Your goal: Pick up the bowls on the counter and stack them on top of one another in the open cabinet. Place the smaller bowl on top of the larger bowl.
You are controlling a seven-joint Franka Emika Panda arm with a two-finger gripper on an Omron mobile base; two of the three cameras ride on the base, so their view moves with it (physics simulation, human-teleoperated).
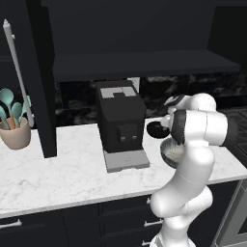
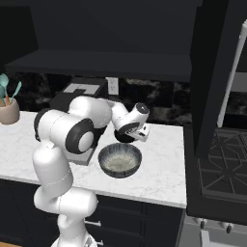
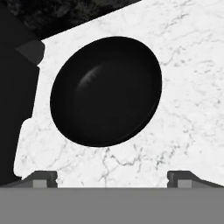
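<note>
Item 1 — smaller bowl point(image 3: 105, 92): glossy black, sitting upright on the white marble bench point(image 3: 188, 78). It takes the middle and upper left of the hand view. In the left base view it shows at centre right, partly behind the arm; in the right base view it is mostly covered by the wrist, just above the larger bowl. Not yet lifted.

Item 2 — larger bowl point(image 2: 120, 160): grey-blue outside, pale speckled inside, on the bench at the centre of the right base view, just below the smaller bowl. Whether the two rims touch cannot be told. Not yet moved.

Item 3 — open cabinet point(image 1: 144, 62): black, across the upper part of both base views, its dark shelf running above the bench. No bowl is seen on the stretch of shelf in view.

Item 4 — end effector point(image 3: 112, 177): hangs over the smaller bowl, pointing down at it. The two finger tips stand far apart at the bottom corners of the hand view, so the fingers are spread wide and hold nothing; the bowl lies above and between them in that picture, untouched.

Other stock: black coffee machine point(image 1: 120, 123) at the centre of the left base view, and a beige utensil cup point(image 1: 15, 137) at its left edge.

Status, as a judgement: nothing is done — both bowls remain to be carried up. The task wants the larger bowl underneath, yet the end effector is lined up on the smaller one.
</note>
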